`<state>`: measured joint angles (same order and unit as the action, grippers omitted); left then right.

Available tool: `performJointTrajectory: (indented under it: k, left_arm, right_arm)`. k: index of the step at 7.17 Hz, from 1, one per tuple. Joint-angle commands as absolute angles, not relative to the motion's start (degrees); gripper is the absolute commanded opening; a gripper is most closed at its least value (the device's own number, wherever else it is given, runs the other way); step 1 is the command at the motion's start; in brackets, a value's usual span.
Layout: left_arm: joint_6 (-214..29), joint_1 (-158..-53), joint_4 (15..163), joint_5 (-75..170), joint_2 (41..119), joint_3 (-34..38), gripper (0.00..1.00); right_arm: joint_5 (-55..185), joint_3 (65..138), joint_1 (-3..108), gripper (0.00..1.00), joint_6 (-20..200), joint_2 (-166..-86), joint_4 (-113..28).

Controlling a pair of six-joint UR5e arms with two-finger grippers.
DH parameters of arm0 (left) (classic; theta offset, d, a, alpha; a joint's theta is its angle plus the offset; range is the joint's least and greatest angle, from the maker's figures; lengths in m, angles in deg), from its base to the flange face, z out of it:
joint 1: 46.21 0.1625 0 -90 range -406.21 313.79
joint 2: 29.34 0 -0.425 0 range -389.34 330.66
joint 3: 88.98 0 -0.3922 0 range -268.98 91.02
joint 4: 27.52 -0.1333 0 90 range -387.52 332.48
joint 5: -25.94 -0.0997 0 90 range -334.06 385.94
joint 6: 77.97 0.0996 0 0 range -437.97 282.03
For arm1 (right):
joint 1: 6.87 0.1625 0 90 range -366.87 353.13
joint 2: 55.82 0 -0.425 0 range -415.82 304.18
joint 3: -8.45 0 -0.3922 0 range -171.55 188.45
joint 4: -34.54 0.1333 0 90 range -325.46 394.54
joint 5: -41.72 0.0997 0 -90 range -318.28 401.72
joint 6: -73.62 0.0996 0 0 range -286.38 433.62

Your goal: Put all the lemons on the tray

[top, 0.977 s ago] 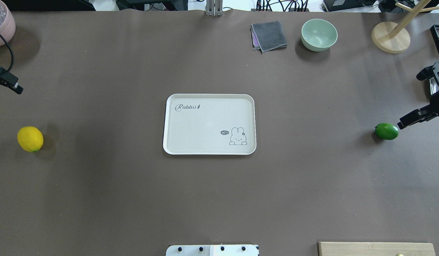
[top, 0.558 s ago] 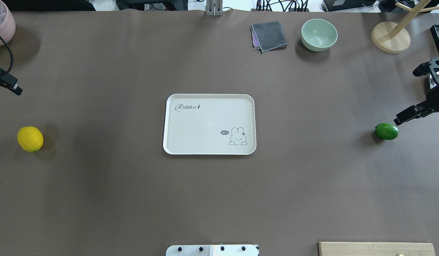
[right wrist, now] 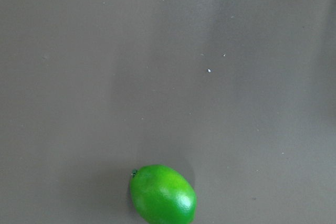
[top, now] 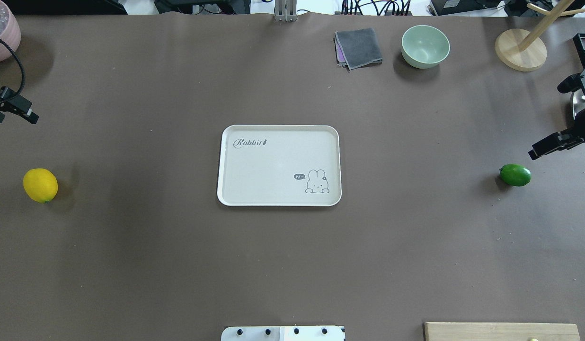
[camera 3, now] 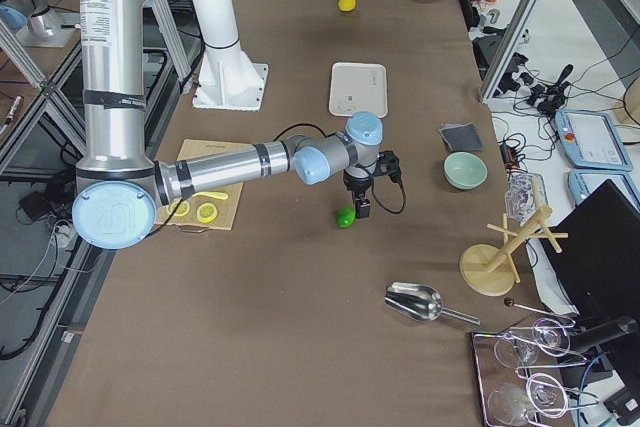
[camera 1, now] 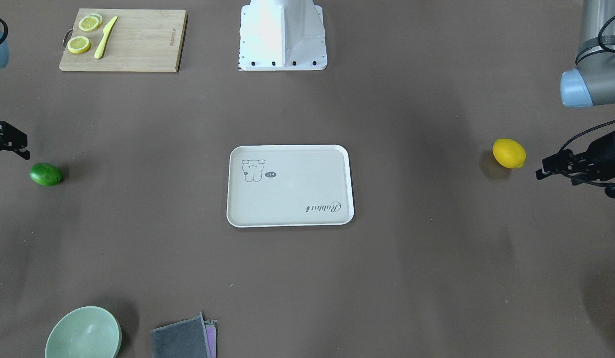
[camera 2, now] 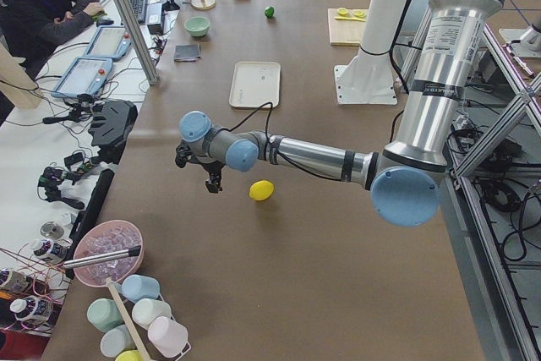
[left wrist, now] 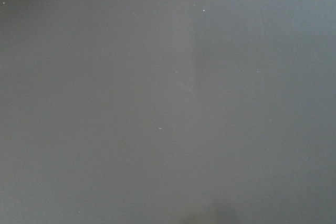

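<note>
Seen from overhead, a brown tabletop (top: 131,260) carries an off-white tray (top: 273,166) at its centre. A yellow lemon (top: 40,185) lies far out at 9 o'clock and a green lemon (top: 515,174) far out at 3 o'clock, both well apart from the tray. A folded grey cloth (top: 358,47) and a pale green bowl (top: 425,46) sit side by side at 1 o'clock, a round wooden stand base (top: 519,49) at 2 o'clock, a wooden cutting board (top: 500,331) at 5 o'clock, a pink bowl (top: 4,35) at 10 o'clock.
</note>
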<state>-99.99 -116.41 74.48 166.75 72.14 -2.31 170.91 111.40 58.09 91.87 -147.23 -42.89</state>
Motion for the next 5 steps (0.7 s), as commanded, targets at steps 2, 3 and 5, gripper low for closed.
performJointTrajectory:
  k: [2, 3, 5]
  left_arm:
    - [-106.7, -113.8, 74.1, 166.1, 66.6, 0.7, 1.0]
    - [-109.3, -113.4, 74.1, 166.2, 65.5, 1.8, 1.0]
    - [-115.4, -111.6, 74.2, 166.6, 65.4, 2.5, 1.0]
  right_arm:
    - [171.1, 111.6, 58.2, 1.0, 91.9, -147.6, -42.8]
    - [171.1, 111.6, 58.2, 1.0, 91.9, -147.6, -42.8]
    - [171.1, 111.6, 58.2, 1.0, 91.9, -147.6, -42.6]
